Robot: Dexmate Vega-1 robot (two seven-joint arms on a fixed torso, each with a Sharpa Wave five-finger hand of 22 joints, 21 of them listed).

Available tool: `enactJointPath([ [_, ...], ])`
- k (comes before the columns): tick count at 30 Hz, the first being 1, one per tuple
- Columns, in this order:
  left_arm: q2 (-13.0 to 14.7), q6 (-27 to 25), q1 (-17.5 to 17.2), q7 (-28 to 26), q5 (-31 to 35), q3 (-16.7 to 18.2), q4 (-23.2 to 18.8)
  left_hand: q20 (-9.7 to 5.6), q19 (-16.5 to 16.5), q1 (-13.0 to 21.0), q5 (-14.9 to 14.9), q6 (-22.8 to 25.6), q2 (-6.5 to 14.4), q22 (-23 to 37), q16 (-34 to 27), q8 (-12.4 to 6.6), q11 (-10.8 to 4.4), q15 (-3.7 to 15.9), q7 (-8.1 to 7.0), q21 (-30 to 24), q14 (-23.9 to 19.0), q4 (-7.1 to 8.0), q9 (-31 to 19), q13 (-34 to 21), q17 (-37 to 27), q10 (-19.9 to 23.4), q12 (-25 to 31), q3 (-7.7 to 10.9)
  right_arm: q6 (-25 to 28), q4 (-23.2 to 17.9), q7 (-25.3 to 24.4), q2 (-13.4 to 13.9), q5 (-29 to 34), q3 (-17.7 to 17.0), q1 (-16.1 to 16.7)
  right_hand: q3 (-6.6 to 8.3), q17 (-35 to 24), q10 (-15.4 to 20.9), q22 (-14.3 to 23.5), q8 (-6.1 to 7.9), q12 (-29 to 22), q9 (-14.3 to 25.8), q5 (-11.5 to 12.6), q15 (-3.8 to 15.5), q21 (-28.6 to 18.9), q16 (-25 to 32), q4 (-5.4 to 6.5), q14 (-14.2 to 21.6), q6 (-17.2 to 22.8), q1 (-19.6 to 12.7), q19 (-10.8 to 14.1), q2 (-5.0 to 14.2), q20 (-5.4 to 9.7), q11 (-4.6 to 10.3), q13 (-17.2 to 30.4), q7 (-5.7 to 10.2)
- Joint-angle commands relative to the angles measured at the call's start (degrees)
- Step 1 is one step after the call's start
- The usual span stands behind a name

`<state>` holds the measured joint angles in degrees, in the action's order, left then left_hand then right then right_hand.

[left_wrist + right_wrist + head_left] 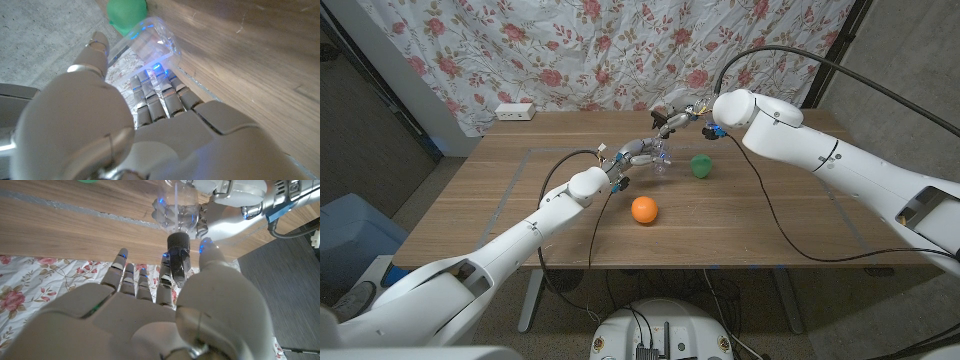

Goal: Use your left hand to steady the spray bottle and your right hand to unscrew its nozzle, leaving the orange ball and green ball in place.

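Note:
The clear spray bottle (663,160) stands upright near the middle of the wooden table (780,225). My left hand (638,155) grips its body from the left, and its fingers (160,97) wrap the clear plastic (145,42). My right hand (680,119) comes in from above and behind the bottle. Its fingertips (169,262) and thumb are open around the black nozzle (178,243) on top of the bottle (175,202). The green ball (701,165) lies just right of the bottle, also visible past my left hand (127,14). The orange ball (644,209) sits nearer me.
A white power strip (514,111) lies at the table's far left edge, in front of a floral curtain (600,50). Black cables (775,215) trail across the table's right half. A blue bin (350,235) stands on the floor to the left.

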<state>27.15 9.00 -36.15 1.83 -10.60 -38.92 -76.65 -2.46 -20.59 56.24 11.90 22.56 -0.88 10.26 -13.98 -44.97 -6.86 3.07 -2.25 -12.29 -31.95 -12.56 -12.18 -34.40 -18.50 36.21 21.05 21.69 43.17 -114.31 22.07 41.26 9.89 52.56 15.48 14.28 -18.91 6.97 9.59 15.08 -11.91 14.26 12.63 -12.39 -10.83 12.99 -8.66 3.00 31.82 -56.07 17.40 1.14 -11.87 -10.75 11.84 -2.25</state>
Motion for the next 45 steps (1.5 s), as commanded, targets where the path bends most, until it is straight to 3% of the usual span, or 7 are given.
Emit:
enactJointPath([
  [1, 0.29, -0.31, -0.38, -0.27, 0.01, 0.14, -0.65, -0.92, -0.55, -8.2, -0.01, 1.4, 8.73, 0.3, -0.24, -0.45, -1.58, 5.87, -0.24, -0.07, -0.29, 2.75, -0.02, -0.3, -0.1, 2.08, 0.11, 3.38, 0.16, -0.02, -1.04, -0.37, 0.39, -0.05, 0.58, 0.34, -0.08, 0.44, 0.16, 0.91, -0.46, 0.33, -0.18, -0.11, -0.4, 0.37, -0.69, 0.51, 1.6, -1.29, 0.5, 0.54, 0.01, -0.05, 0.09, 0.7],
  [21, 0.05, 0.03, -0.29, -0.2, -0.19, 0.2, -0.04, -0.88, -0.56, -8.27, -0.03, 1.42, 8.69, 0.31, -0.28, -0.38, -1.58, 5.87, -0.25, -0.07, -0.34, 2.74, -0.04, -0.38, -0.15, 2.07, 0.05, 3.43, 1.08, 1.39, -1.45, -1.28, 1.37, 1.04, -0.08, 1.89, 0.16, 2.39, 0.11, 3.97, -0.65, 1.14, -0.89, -0.06, -0.39, 0.77, -1.34, 1.82, 8.02, -4.98, 1.78, 0.92, 0.0, 1.68, -0.04, 3.13],
  [39, -0.61, 0.59, 0.84, 0.52, -0.12, -0.17, 1.56, -0.86, -0.55, -8.32, -0.04, 1.34, 8.76, 0.31, -0.3, -0.26, -1.53, 5.78, -0.34, -0.06, -0.31, 2.76, -0.06, -0.46, -0.22, 1.98, -0.05, 3.52, 0.59, 1.93, -3.4, -1.67, 1.15, 0.19, 0.83, 2.65, 0.13, 5.63, 0.06, 7.94, -1.04, 2.01, -1.28, 0.59, -0.52, 1.51, -0.93, 3.66, 16.1, -7.24, 3.71, 1.04, 0.2, 3.8, -0.14, 5.12],
  [45, -0.68, 0.52, 0.96, 0.62, -0.16, -0.21, 1.64, -0.79, -0.58, -8.37, -0.05, 1.36, 8.8, 0.31, -0.31, -0.24, -1.62, 5.7, -0.29, -0.07, -0.29, 2.8, -0.06, -0.48, -0.25, 2.0, -0.06, 3.54, -0.18, 1.91, -3.83, -1.5, 0.73, -0.34, 1.27, 2.65, 0.11, 6.55, 0.05, 8.37, -1.19, 1.93, -1.33, 0.87, -0.48, 1.69, -0.82, 4.11, 17.12, -7.35, 4.01, 1.02, 0.22, 4.24, -0.15, 5.43],
])
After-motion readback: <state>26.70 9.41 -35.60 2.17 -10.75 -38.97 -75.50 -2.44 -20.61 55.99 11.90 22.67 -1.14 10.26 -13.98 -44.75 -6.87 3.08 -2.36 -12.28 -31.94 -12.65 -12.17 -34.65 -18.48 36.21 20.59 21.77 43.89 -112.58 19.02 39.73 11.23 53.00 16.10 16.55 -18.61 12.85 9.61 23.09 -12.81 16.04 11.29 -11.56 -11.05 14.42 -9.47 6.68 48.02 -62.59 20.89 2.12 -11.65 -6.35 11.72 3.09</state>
